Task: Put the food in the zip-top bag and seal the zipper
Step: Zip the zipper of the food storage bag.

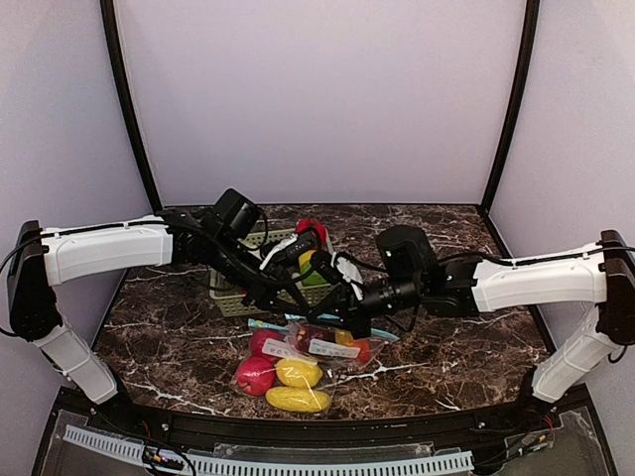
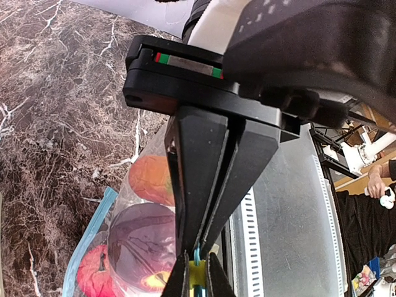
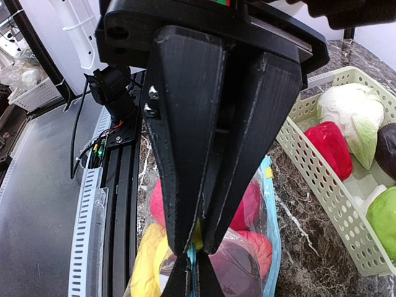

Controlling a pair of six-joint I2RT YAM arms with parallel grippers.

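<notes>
The clear zip-top bag (image 1: pixel 298 362) lies near the table's front with food inside: a red fruit (image 1: pixel 255 375) and yellow pieces (image 1: pixel 298 374). In the left wrist view an orange piece (image 2: pixel 151 179) and a dark purple one (image 2: pixel 139 238) show through the plastic. My left gripper (image 2: pixel 198 250) is shut on the bag's blue zipper strip (image 2: pixel 197 257), next to a small yellow slider (image 2: pixel 197 272). My right gripper (image 3: pixel 193 250) is shut on the same blue strip (image 3: pixel 192 263), tip to tip with the left. In the top view both grippers (image 1: pixel 303 297) (image 1: pixel 342 309) meet over the bag's far edge.
A pale green slatted basket (image 3: pixel 334 185) stands just behind the bag. It holds a pale cabbage (image 3: pixel 352 111), a red piece (image 3: pixel 331 145), a green one (image 3: pixel 383 216) and a dark purple one (image 3: pixel 388 145). The table's black front rail (image 1: pixel 298 426) runs close to the bag.
</notes>
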